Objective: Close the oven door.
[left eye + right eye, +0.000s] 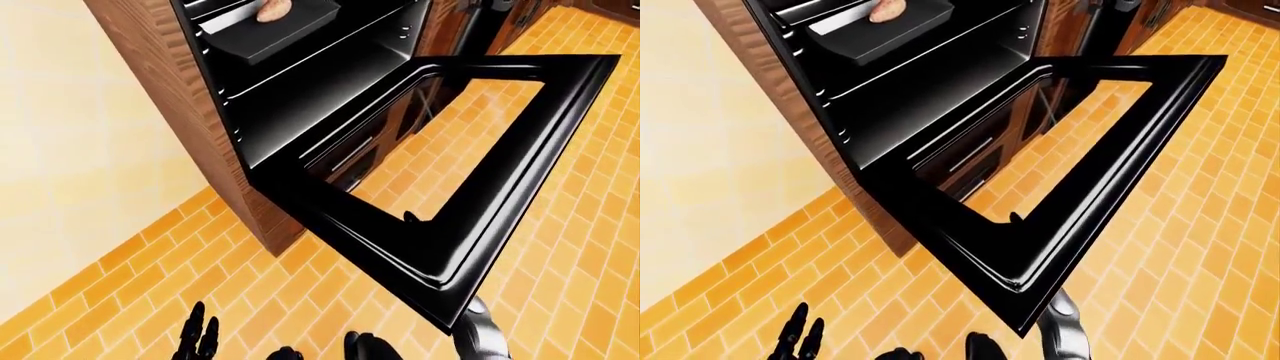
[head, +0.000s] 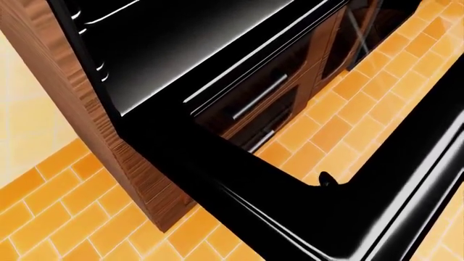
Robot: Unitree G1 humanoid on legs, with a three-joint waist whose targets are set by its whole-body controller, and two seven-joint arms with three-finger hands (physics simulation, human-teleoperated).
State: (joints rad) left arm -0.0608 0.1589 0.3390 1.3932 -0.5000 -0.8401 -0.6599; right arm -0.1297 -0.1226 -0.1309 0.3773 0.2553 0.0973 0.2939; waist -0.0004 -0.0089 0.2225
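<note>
Below the open oven cavity (image 1: 330, 90) the oven door (image 1: 470, 195) hangs flat, swung fully down; it looks heavy, stiff and glossy, likely slippery, so pushing up under its free edge seems best; the right hand (image 1: 412, 217) is under that door, one fingertip showing through the glass, its fingers' spread impossible to tell; the left hand (image 1: 198, 339), below the door, shows loose, spread fingers holding nothing; the tray (image 1: 270, 30) above is cut off.

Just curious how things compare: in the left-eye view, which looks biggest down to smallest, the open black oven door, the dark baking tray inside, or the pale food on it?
1. Open black oven door
2. Dark baking tray
3. Pale food
</note>
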